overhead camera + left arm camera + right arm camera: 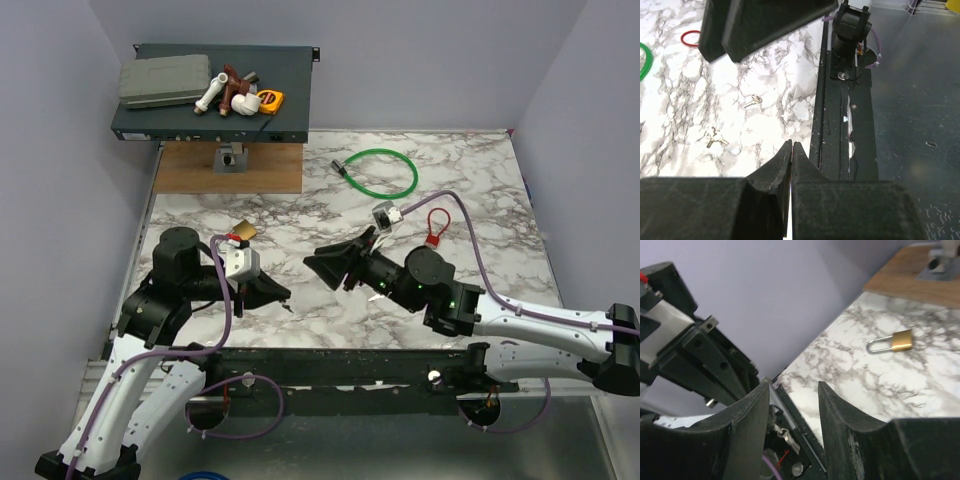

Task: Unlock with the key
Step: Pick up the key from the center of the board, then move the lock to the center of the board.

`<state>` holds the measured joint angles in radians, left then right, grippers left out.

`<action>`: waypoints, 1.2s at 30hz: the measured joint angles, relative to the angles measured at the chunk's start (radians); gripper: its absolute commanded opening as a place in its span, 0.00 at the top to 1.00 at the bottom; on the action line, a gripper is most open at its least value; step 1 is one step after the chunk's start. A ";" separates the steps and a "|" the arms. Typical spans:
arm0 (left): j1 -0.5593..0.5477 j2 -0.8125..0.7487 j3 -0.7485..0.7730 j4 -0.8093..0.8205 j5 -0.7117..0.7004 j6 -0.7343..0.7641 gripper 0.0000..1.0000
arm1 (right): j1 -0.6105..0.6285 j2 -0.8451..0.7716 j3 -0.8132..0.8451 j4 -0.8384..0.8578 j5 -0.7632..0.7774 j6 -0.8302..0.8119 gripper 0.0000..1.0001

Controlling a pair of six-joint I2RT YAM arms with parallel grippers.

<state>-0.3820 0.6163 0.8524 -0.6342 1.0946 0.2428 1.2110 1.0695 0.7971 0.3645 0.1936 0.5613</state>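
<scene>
White-shelled arms [540, 325], black joints [428, 268], purple cables [231, 300] (looped at the bases), matte black fingers [855, 430]

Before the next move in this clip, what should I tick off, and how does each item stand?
1. Is the key in a tool: ok, it is at the left tool's fingertips.
2. Is the left tool ready to pick: not ok, shut, the key at its fingertips.
3. Is the right tool free: ok, open, gripping nothing.
4. Is the padlock steadied: not ok, it lies untouched on the table.
5. Which way the keyhole faces: cannot tell.
</scene>
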 measured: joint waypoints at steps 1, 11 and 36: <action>0.000 0.001 0.002 -0.003 -0.005 0.002 1.00 | 0.000 -0.008 0.008 -0.016 0.034 -0.009 0.53; 0.000 0.007 0.014 -0.064 -0.034 0.048 1.00 | -0.103 -0.030 0.053 -0.200 0.292 -0.057 0.58; 0.000 0.078 0.122 -0.245 -0.071 0.232 1.00 | -0.797 0.467 0.137 -0.565 0.402 0.084 0.32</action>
<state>-0.3820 0.6941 0.9741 -0.8795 1.0237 0.4747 0.4145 1.5368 0.9340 -0.2005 0.5961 0.6453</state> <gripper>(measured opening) 0.003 0.681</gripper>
